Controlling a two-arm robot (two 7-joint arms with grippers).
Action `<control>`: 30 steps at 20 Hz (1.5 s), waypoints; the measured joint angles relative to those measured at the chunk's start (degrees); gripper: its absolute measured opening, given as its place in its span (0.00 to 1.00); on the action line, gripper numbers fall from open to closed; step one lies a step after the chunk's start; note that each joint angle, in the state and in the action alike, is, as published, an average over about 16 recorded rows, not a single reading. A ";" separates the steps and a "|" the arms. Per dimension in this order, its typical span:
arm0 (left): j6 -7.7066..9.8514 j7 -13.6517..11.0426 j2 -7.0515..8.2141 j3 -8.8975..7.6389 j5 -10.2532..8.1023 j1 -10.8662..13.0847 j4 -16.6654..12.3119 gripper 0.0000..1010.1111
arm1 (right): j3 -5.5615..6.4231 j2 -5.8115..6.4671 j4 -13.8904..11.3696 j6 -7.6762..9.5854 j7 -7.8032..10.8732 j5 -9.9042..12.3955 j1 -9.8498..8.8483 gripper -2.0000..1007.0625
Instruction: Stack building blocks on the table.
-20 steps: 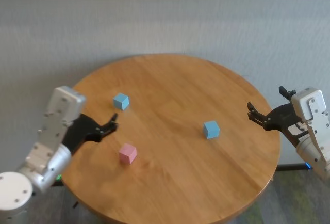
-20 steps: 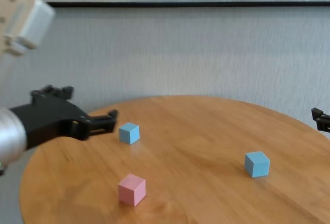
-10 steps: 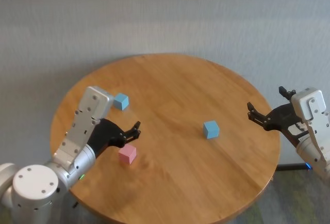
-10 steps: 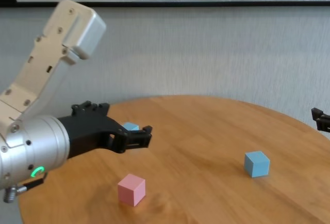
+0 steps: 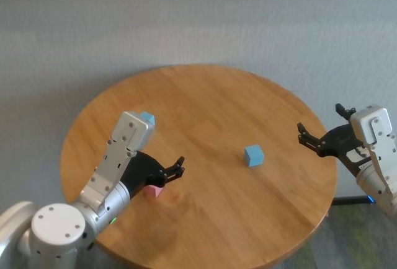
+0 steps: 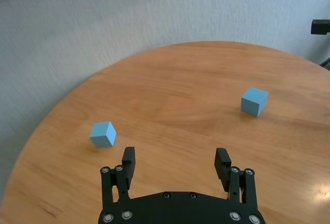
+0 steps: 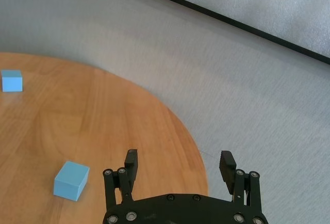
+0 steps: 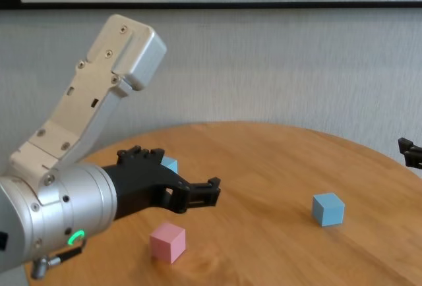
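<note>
The pink block (image 8: pixel 167 242) sits on the round wooden table (image 5: pixel 211 101), near its front left side. The left gripper (image 8: pixel 198 196) hangs just above it with its fingers spread wide and nothing between them. One blue block (image 5: pixel 147 118) sits farther back on the left, partly hidden behind that arm. The other blue block (image 5: pixel 253 155) sits toward the right, well apart from both. The right gripper (image 5: pixel 307 137) waits at the table's right edge, fingers spread wide too.
</note>
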 joint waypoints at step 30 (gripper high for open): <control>4.11 0.98 -5.93 -2.09 1.84 3.83 3.28 0.99 | 0.00 0.00 0.00 0.00 0.00 0.00 0.00 0.99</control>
